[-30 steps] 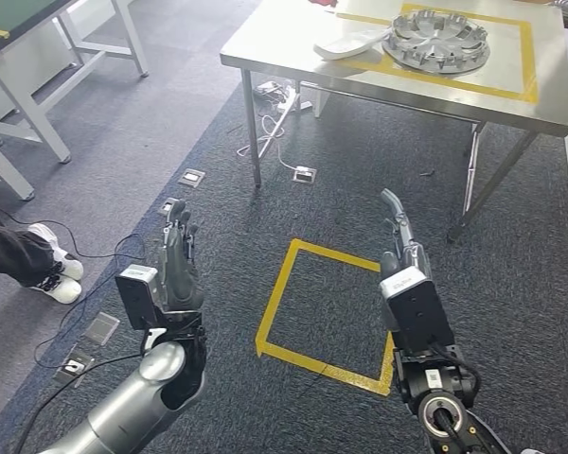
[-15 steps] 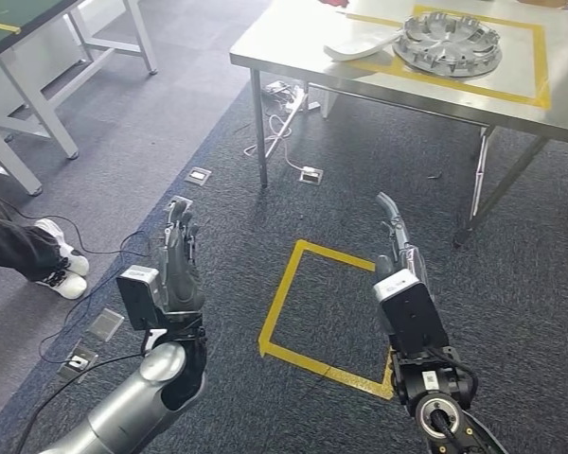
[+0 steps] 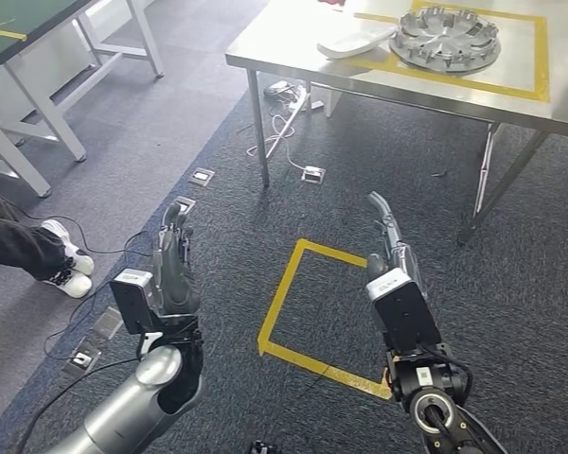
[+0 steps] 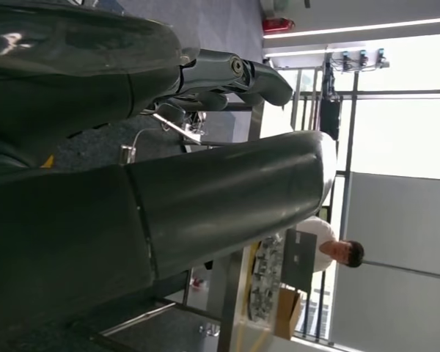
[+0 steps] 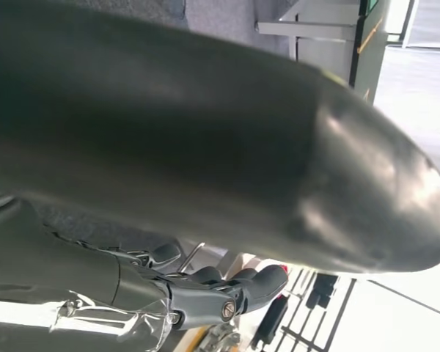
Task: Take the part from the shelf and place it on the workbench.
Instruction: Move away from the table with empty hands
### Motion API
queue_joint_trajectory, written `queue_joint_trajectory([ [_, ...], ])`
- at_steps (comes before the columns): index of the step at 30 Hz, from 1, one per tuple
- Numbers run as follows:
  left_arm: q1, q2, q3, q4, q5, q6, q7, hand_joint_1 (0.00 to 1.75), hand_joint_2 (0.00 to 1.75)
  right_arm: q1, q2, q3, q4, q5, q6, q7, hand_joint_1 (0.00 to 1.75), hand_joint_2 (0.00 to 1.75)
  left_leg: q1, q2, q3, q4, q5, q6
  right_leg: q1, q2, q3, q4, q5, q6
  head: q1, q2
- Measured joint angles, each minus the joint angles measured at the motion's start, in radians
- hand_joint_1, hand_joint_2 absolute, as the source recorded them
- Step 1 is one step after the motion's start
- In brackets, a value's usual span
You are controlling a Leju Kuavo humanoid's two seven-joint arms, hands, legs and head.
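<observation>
The dark grey carpet floor (image 3: 195,113) takes up most of the head view. Far side, toward the right, there's the steel workbench (image 3: 295,47) with a yellow tape rectangle (image 3: 542,66) marked on its top.

The part (image 3: 445,38) sits flat inside that tape rectangle, on the far right of the bench. It's a round silver wheel-cover looking thing, face up, with radial spokes and scalloped cutouts around the rim. Being a disc lying flat, it has no real long axis; it just faces up. A white curved piece (image 3: 356,40) lies just left of it, long way running left-right, its right end across the tape line.

On the far left stands a green-topped table (image 3: 9,19) on white legs. On the floor in the middle there's a yellow tape square (image 3: 277,298) between the two arms.

Left hand (image 3: 172,265) is up on the near left, fingers straight and close together, holding nothing. Right hand (image 3: 392,241) is near right, fingers stretched forward, also nothing in it. The wrist views show each thumb standing apart from the fingers.

Far left edge: a person's dark trouser leg and white shoes (image 3: 65,270), with black cables (image 3: 106,251) trailing across the carpet. White cables and a power strip (image 3: 281,118) lie under the bench.
</observation>
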Motion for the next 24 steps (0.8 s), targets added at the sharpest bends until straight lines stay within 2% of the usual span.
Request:
queue_joint_trajectory([
  [2,-0.001,0.0,0.0,0.0,0.0,0.0,0.0,0.0,0.0,-0.001,0.0,0.0,0.0,0.0,0.0,0.0,0.0,0.0,-0.006,0.016,0.067,-0.15,0.065,0.012,0.003,-0.004,0.004,0.001,-0.004,0.003,-0.003,0.0],
  [3,-0.002,0.0,0.0,0.0,0.0,0.0,0.0,0.0,0.0,-0.001,0.0,0.0,0.0,0.0,0.0,0.0,0.0,0.0,-0.01,0.021,0.088,-0.196,0.08,0.017,0.005,-0.006,0.004,0.001,-0.006,0.007,-0.004,0.0],
  [5,-0.003,0.0,0.0,0.0,0.0,0.0,0.0,0.0,0.0,-0.001,0.0,0.0,0.0,0.0,0.0,0.0,0.0,0.0,-0.016,0.018,0.095,-0.216,0.081,0.027,0.009,-0.01,0.005,0.0,-0.009,0.015,-0.002,0.0],
  [6,-0.002,0.0,0.0,0.0,-0.001,0.0,0.0,0.0,0.0,-0.001,0.0,0.0,0.0,0.0,0.0,0.0,0.0,0.0,-0.014,0.013,0.095,-0.218,0.082,0.031,0.009,-0.012,0.006,-0.001,-0.011,0.02,0.0,0.0],
  [8,-0.003,0.0,0.0,0.0,0.0,0.0,0.0,0.0,0.0,-0.001,0.0,0.0,0.0,0.0,0.0,0.0,0.0,0.0,-0.009,0.006,0.099,-0.224,0.085,0.041,0.007,-0.008,-0.006,0.026,-0.033,0.031,0.004,0.0],
  [9,-0.003,0.0,0.0,0.0,0.0,0.0,0.0,0.0,0.0,-0.002,0.0,0.0,0.0,0.0,0.0,0.0,0.0,0.0,-0.006,0.003,0.101,-0.227,0.086,0.046,0.007,-0.002,-0.026,0.071,-0.06,0.035,0.008,0.0],
  [11,-0.003,0.0,0.0,0.0,0.0,0.0,0.0,0.0,0.0,0.0,0.0,0.0,0.001,0.0,0.0,0.0,0.0,0.0,-0.007,-0.004,0.101,-0.227,0.086,0.051,0.005,0.006,-0.092,0.216,-0.128,0.042,0.014,0.0],
  [12,-0.003,0.0,0.0,0.0,0.0,0.0,0.0,0.0,0.0,0.0,0.0,0.0,0.002,0.0,0.0,0.001,0.0,0.0,-0.007,-0.008,0.101,-0.227,0.085,0.052,0.005,0.008,-0.123,0.28,-0.15,0.045,0.015,0.0],
  [13,-0.002,0.0,0.0,0.0,0.0,0.0,0.0,0.0,0.0,0.001,0.0,0.0,0.004,0.0,0.0,0.001,0.0,0.0,-0.008,-0.012,0.102,-0.226,0.085,0.053,0.004,0.008,-0.139,0.311,-0.152,0.046,0.016,0.0],
  [14,-0.002,0.0,0.0,0.0,0.0,0.0,0.0,0.0,0.0,0.001,0.0,0.0,0.005,0.0,0.0,0.001,0.0,0.0,-0.008,-0.017,0.102,-0.226,0.084,0.052,0.004,0.009,-0.135,0.297,-0.132,0.045,0.016,0.0],
  [15,-0.002,0.0,0.0,0.0,0.0,0.0,0.0,0.0,0.0,0.0,0.0,0.0,0.005,0.0,0.0,0.001,0.0,0.0,-0.008,-0.024,0.103,-0.224,0.083,0.052,0.003,0.011,-0.111,0.243,-0.096,0.043,0.016,0.0],
  [16,-0.002,0.0,0.0,0.0,0.0,0.0,0.0,0.0,0.0,0.0,0.0,0.0,0.005,0.0,0.0,0.001,0.0,0.0,-0.007,-0.029,0.104,-0.223,0.082,0.05,0.003,0.019,-0.078,0.165,-0.056,0.039,0.017,0.0],
  [17,-0.003,0.0,0.0,0.0,0.0,-0.001,0.0,0.0,0.0,-0.001,0.0,0.0,0.006,0.0,0.0,0.001,0.0,0.0,-0.009,-0.035,0.103,-0.22,0.081,0.047,0.002,0.03,-0.045,0.093,-0.027,0.034,0.017,0.0],
  [18,-0.003,0.0,0.0,0.0,0.0,-0.001,0.0,0.0,0.0,-0.001,0.0,0.0,0.006,0.0,0.0,0.001,0.0,0.0,-0.009,-0.04,0.099,-0.218,0.081,0.043,0.003,0.039,-0.021,0.039,-0.01,0.029,0.017,0.0],
  [20,-0.003,0.0,0.0,0.0,0.001,-0.003,0.0,0.0,0.0,-0.001,0.0,0.0,0.006,0.001,0.0,0.002,0.0,0.0,-0.008,-0.047,0.092,-0.215,0.084,0.033,0.006,0.047,-0.005,0.007,-0.009,0.021,0.017,0.0],
  [22,-0.004,0.001,0.0,0.0,0.0,-0.003,0.0,0.0,0.0,-0.001,0.0,0.0,0.006,0.003,0.0,0.004,0.0,0.0,-0.007,-0.049,0.089,-0.212,0.083,0.023,0.003,0.039,0.0,0.0,-0.005,0.012,0.016,0.0],
  [24,-0.007,0.003,0.001,-0.001,-0.003,-0.002,0.002,0.0,0.0,-0.004,0.0,0.0,0.004,0.004,0.001,0.007,0.0,0.0,-0.008,-0.032,0.064,-0.156,0.05,0.013,-0.003,0.027,0.007,-0.008,0.0,0.002,0.011,0.0],
])
